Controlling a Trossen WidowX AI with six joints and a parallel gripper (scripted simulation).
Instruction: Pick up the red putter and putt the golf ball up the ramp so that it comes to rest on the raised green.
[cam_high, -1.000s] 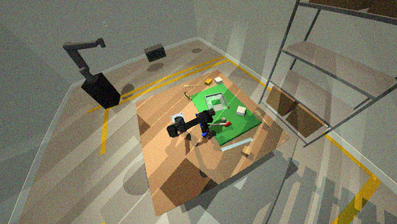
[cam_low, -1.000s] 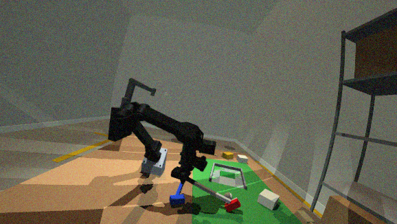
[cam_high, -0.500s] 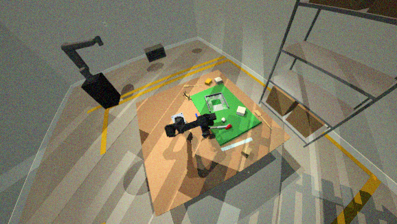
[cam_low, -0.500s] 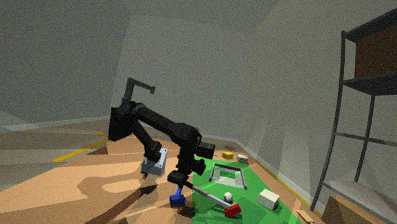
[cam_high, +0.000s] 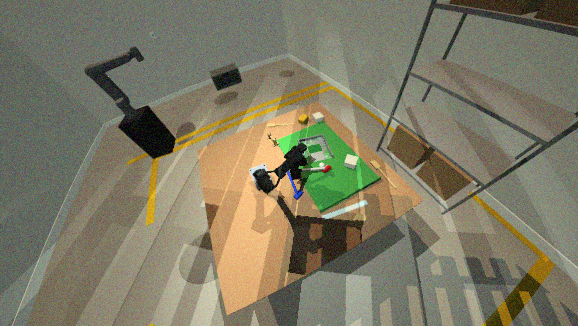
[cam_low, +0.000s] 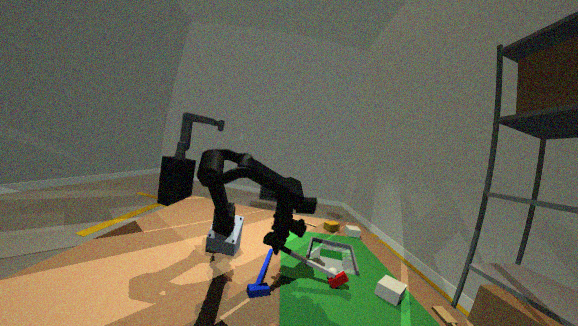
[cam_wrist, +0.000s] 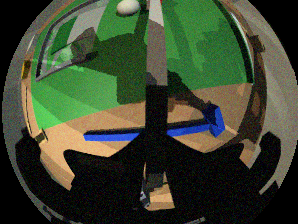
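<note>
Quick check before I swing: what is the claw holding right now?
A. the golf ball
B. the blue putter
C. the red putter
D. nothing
C. The claw is shut on the grey shaft of the red putter, whose red head sits on the green mat next to the golf ball; the blue putter lies apart on the wooden table.
</note>
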